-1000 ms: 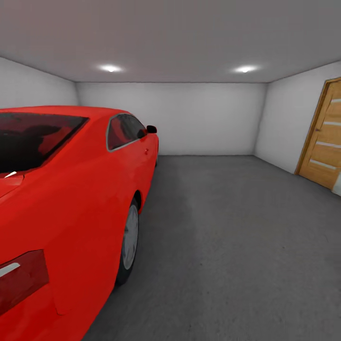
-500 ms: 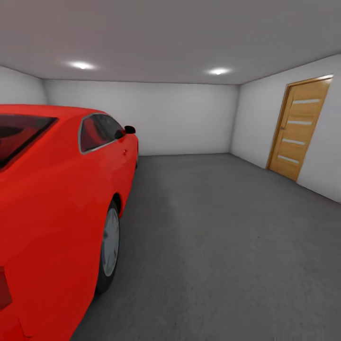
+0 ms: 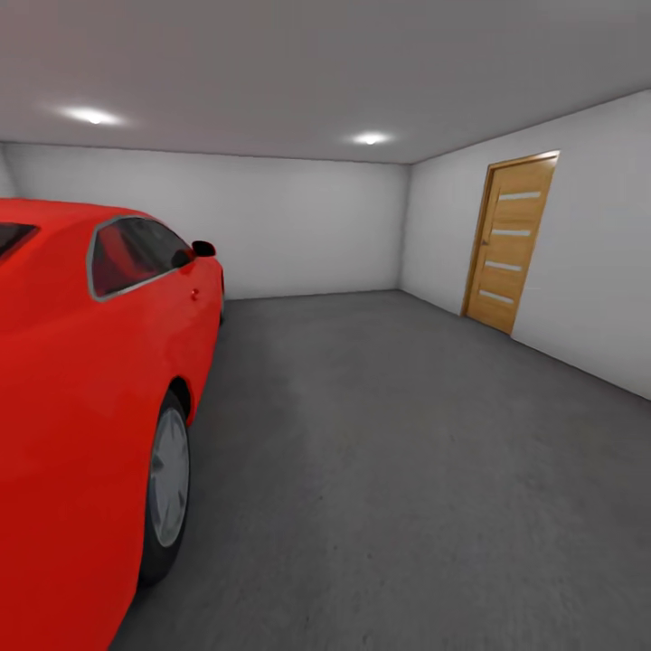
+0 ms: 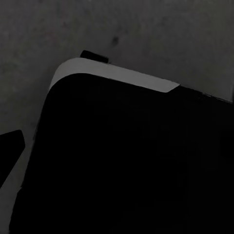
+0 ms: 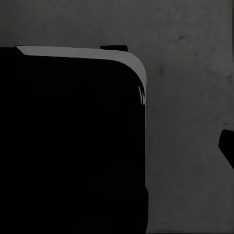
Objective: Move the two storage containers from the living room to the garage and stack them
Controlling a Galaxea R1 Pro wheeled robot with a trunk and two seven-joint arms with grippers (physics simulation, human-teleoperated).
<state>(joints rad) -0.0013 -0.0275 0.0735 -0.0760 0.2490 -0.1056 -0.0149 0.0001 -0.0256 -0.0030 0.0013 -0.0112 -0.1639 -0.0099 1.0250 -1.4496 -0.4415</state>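
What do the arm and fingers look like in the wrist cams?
Little to see. Both wrist views show a black rounded-corner robot body with a light grey top edge above the dark grey floor. A black finger tip pokes in; no cables or markings visible.

Dark grey, rough concrete-like floor ran from under the camera to the far white wall. Surface faintly mottled, with a slightly darker band running away from the near wheel of the shiny red car. The car stood directly on the floor; one grey-hubbed wheel met the concrete with a thin shadow beneath. Beyond the car's nose, floor reached the wall base. Across the floor from the car, it met the side wall below a light wood panelled door. Wrist views showed the same grey, speckled concrete beneath a black rounded body.
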